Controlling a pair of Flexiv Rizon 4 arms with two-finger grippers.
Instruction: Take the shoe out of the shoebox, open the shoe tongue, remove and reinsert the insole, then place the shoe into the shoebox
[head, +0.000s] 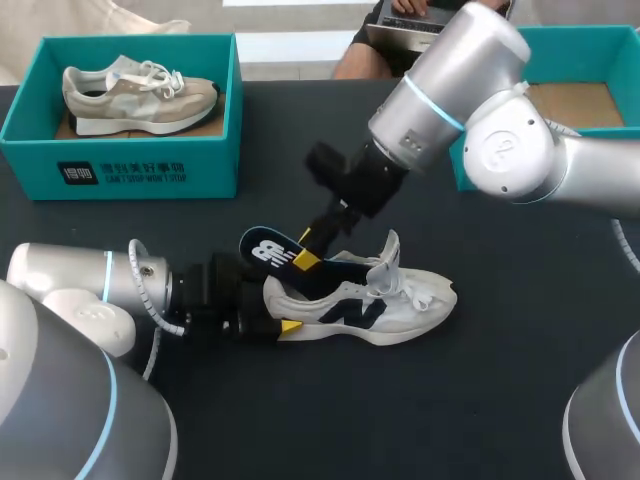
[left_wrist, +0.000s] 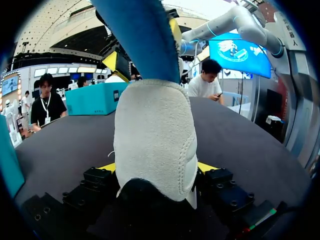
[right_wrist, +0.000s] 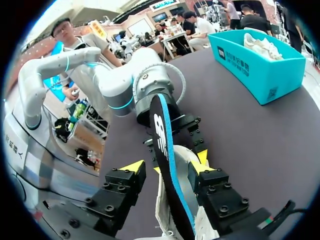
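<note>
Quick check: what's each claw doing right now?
Left claw: closed on the heel of the white shoe.
Right claw: closed on the dark insole, which sticks up out of the shoe.

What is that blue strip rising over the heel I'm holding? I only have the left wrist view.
Observer: It's the insole, gripped by the right gripper. Its heel end is raised and its front end runs down into the shoe.
Operator: Is the tongue open?
Observer: Yes, the tongue stands up, clear of the opening.
Operator: Which box is free?
Observer: The right box shows a bare brown floor. The left box holds a second shoe.
</note>
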